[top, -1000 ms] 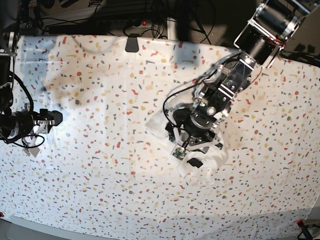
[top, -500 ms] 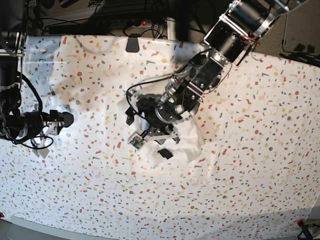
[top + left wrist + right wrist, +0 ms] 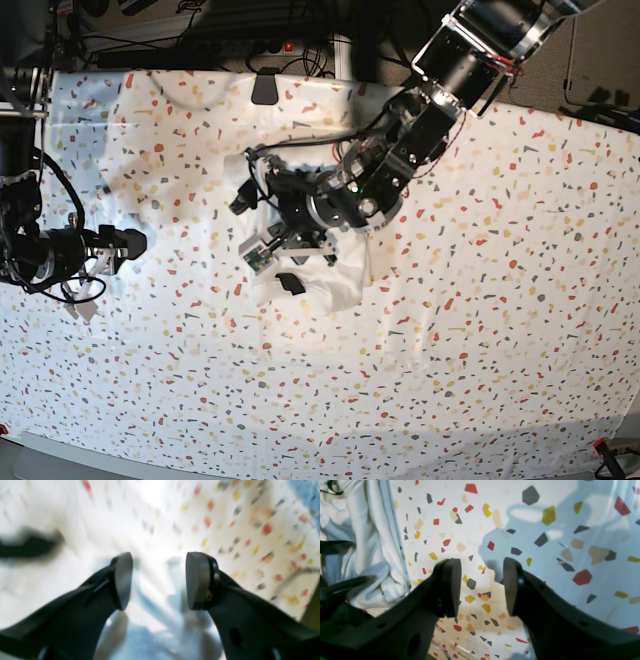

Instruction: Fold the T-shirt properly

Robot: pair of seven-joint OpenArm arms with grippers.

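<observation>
Folded into a white bundle mid-table under the left gripper (image 3: 283, 262), T-shirt (image 3: 340, 285) done or nearly so: finishing step. Left jaws apart, pinching nothing; right gripper (image 3: 481, 590) likewise spread, well aside. Next: draw the left arm away, leave it folded.

left wrist view is smearing badly, tabletop (image 3: 250, 525) speckles blurring. the left arm is covering much of the t-shirt (image 3: 340, 285) in the base view, print hiding; right wrist view is cropping it.
</observation>
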